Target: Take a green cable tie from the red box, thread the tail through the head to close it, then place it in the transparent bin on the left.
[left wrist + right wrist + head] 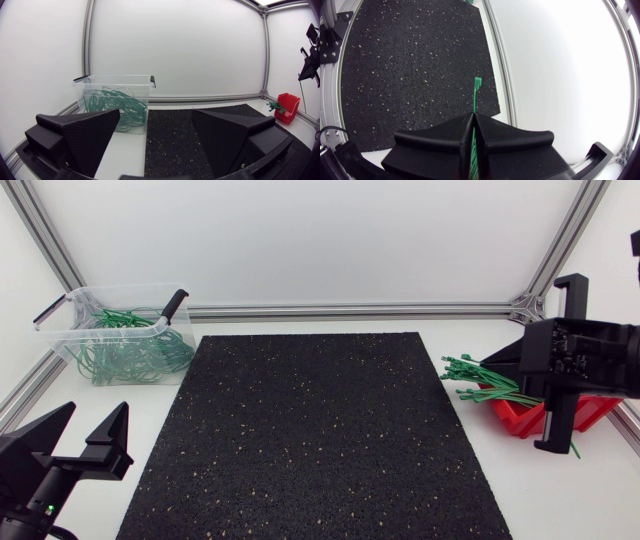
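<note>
My right gripper (pixel 472 116) is shut on a green cable tie (pixel 475 95); the tie's head sticks out ahead of the fingertips, above the mat's edge. In the head view my right arm (pixel 580 360) hangs over the red box (pixel 520 418) and hides part of it; a bundle of green ties (pixel 478 380) fans out of the box toward the mat. The transparent bin (pixel 115 330) at the back left holds several closed green ties. At the front left my left gripper (pixel 92 442) stands open and empty, with the bin (pixel 115 100) ahead of it.
A black speckled mat (pixel 315 440) covers the middle of the table. An aluminium frame rail (pixel 350 310) runs along the back, with slanted posts at both back corners. The red box (pixel 287 106) shows far off beside the mat in the left wrist view.
</note>
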You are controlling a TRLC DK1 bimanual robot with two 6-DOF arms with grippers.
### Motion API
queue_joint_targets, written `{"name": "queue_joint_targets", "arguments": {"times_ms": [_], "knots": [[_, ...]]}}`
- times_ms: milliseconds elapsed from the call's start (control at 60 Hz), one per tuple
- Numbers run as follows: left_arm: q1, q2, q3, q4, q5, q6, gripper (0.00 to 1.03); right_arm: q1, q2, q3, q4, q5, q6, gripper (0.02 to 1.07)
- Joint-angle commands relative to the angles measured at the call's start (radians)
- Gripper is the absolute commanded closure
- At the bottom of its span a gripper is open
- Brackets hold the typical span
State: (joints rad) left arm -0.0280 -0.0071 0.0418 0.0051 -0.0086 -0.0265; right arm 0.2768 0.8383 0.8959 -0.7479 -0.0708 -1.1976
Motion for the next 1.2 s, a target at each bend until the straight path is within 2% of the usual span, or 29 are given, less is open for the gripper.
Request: {"name": "queue_joint_targets", "arguments": {"times_ms": [0,100,200,283,383,500,767,900,1050,1183], "knots": [[-0.021,-0.007,-0.04,-0.016,-0.002,-0.006,0.03,0.09,-0.01,0.008,-0.036,0.032,0.109,1.01],[-0.056,-0.007,-0.04,-0.017,-0.002,-0.006,0.03,0.159,0.044,0.048,-0.087,0.074,0.254,1.01],[-0.078,-0.007,-0.04,-0.019,-0.002,-0.012,0.03,0.226,0.082,0.054,-0.111,0.063,0.329,1.01],[-0.089,-0.007,-0.039,-0.022,-0.002,-0.02,0.03,0.265,0.136,0.067,-0.14,0.017,0.409,1.01],[-0.096,-0.007,-0.039,-0.024,-0.002,-0.024,0.03,0.28,0.185,0.084,-0.142,-0.058,0.504,1.01],[-0.098,-0.007,-0.039,-0.024,-0.002,-0.03,0.03,0.272,0.252,0.127,-0.163,-0.213,0.583,1.01],[-0.115,-0.005,-0.037,-0.027,-0.002,0.007,0.03,0.268,0.364,0.161,-0.162,-0.486,0.696,1.01],[-0.107,0.019,0.001,-0.05,-0.002,0.013,0.03,0.236,0.387,0.156,-0.117,-0.616,0.725,1.02],[-0.113,0.078,0.064,-0.094,0.002,-0.015,0.03,0.231,0.39,0.138,-0.054,-0.661,0.753,1.01],[-0.118,0.108,0.119,-0.128,0.084,-0.058,0.03,0.216,0.421,0.133,-0.044,-0.751,0.773,1.01]]}}
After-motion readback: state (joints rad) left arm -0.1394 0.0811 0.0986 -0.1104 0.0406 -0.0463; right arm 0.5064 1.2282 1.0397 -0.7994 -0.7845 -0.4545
